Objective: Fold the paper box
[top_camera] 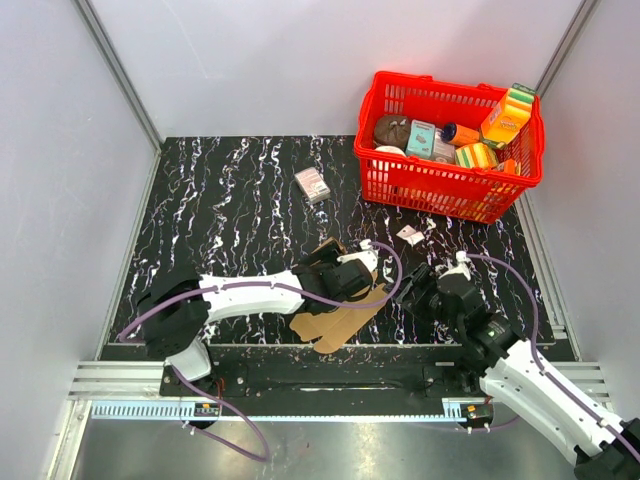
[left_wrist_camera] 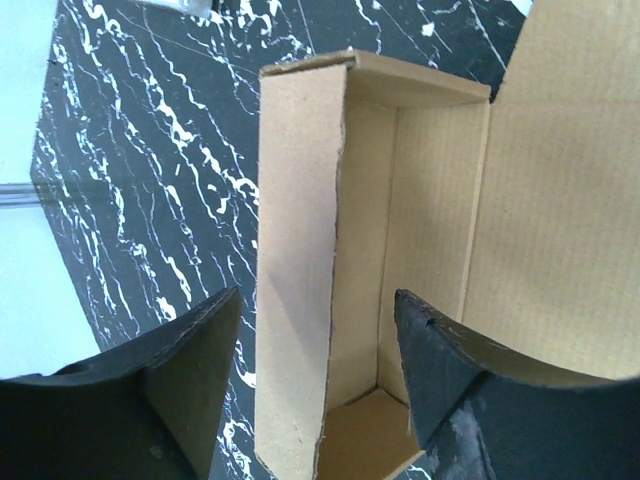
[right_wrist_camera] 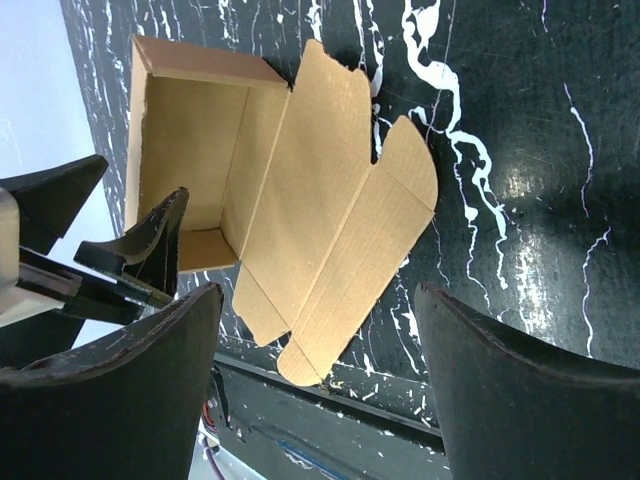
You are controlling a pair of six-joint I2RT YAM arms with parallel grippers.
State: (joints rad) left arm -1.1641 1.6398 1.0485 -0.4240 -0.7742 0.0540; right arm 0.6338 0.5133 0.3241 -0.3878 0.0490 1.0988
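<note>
The paper box (left_wrist_camera: 420, 200) is plain brown cardboard, partly folded into an open tray with upright walls. Its lid flap (right_wrist_camera: 330, 230) with rounded tabs lies flat on the black marbled table. The top view shows the box (top_camera: 345, 322) near the table's front edge. My left gripper (left_wrist_camera: 318, 294) is open and straddles one long side wall (left_wrist_camera: 300, 300), with a gap on both sides: one finger is outside the tray, the other inside. My right gripper (right_wrist_camera: 318, 290) is open and empty. It hovers to the right of the box, apart from it, over the flat flap's edge.
A red basket (top_camera: 450, 190) of colourful grocery packs stands at the back right. A small white-and-pink carton (top_camera: 312, 184) lies mid-table behind the box. A white scrap (top_camera: 410, 236) lies in front of the basket. The metal rail (top_camera: 350, 352) runs just below the box.
</note>
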